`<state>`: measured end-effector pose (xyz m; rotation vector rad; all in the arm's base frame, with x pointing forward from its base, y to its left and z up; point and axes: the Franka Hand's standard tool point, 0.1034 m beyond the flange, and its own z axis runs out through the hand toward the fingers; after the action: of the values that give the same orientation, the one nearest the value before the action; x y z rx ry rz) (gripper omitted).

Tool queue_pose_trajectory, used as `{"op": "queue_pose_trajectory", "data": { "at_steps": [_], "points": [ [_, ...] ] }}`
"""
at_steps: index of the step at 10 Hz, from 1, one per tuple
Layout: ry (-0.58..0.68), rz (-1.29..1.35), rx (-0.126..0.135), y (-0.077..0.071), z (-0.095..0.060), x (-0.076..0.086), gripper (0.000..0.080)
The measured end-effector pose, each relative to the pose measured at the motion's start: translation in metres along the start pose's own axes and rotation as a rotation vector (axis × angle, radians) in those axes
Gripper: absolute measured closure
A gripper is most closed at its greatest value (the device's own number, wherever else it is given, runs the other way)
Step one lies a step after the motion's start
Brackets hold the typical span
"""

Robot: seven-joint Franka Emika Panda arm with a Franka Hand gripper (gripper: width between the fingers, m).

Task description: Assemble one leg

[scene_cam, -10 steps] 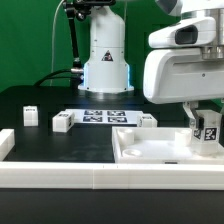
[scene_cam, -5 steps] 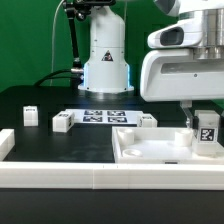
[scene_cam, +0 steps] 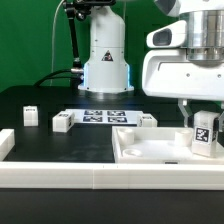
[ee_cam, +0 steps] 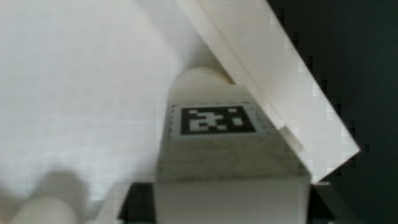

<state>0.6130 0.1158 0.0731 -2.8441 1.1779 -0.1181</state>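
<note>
So, exterior view, left to right: a small white tagged block [scene_cam: 30,116] sits loose on the black table [scene_cam: 40,100]. A chunkier white block [scene_cam: 63,122] is just right of it. Then the marker board [scene_cam: 100,116] lies flat in front of the arm's white base [scene_cam: 105,60]. Next, a small white part [scene_cam: 148,121] sits at the back edge of the large flat white rimmed panel [scene_cam: 150,148]; touching or just behind, cannot tell. Far right is the leg [scene_cam: 204,130], a small white rectangular block with a square black-and-white tag. It sits between the fingers of the white two-finger gripper [scene_cam: 203,116], at the panel's right end in the corner.

The gripper looks clamped on the leg, which stands in the panel's corner between the fingers and follows them.

Change: a second ago the leg was turned another way. It is still close to upright and has shifted slightly toward the exterior view's left. The loose parts have not moved.

Wrist view agrees: the tag [ee_cam: 217,119] faces the camera and the leg runs alongside the panel's raised rim [ee_cam: 267,80]. Whether its far end touches the panel floor is not resolvable in this view.

Judgement: carry is done and this is turning the leg to screw it in at the corner; it already stands in place. Risk: the rim is close, so a small offset could catch its edge.
</note>
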Motion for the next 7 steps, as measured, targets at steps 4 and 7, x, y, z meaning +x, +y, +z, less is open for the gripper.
{"op": "queue_pose_trajectory", "data": {
  "at_steps": [4,7],
  "points": [
    [-0.01,0.298,-0.014,0.0024,0.0,-0.0014,0.0506],
    [-0.015,0.339,-0.003,0.0022,0.0005,-0.0015,0.0405]
  ]
}}
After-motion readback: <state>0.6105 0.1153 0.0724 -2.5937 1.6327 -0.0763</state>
